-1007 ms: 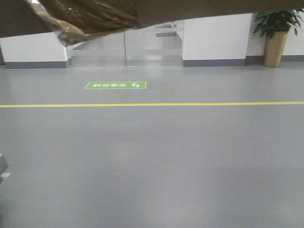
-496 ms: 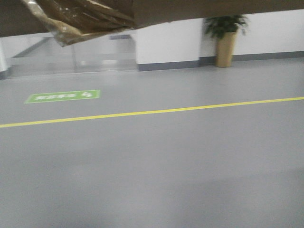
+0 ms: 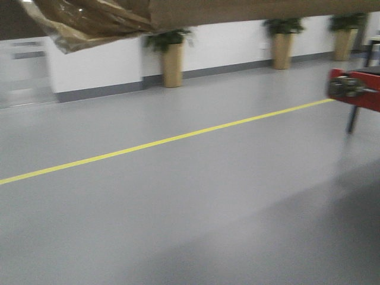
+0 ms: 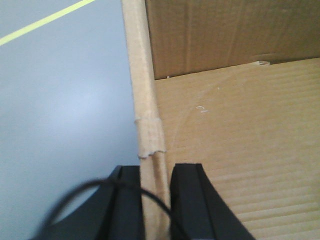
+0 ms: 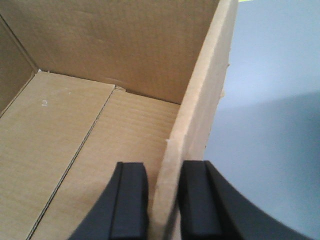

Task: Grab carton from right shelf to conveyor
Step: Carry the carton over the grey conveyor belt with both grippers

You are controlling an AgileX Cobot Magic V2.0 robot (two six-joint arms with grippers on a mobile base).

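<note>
Exterior front-facing view: the carton [image 3: 237, 9] rides along the frame's top above the floor [image 3: 190, 208], left hand [image 4: 155, 175] and right hand [image 5: 164, 172] each clamped on a wall. Delivery to the conveyor [image 3: 363, 95], far right, remains.

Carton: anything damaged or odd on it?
Yes. The carton wall pinched by the left fingers has a ragged tear in its top edge, and crumpled glossy tape hangs loose under it in the front view.

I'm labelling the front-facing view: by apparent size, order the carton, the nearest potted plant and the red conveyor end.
1. carton, largest, though nearness to the lens inflates it.
2. potted plant and conveyor end look alike; the frame edge crops the conveyor, so unranked.
</note>
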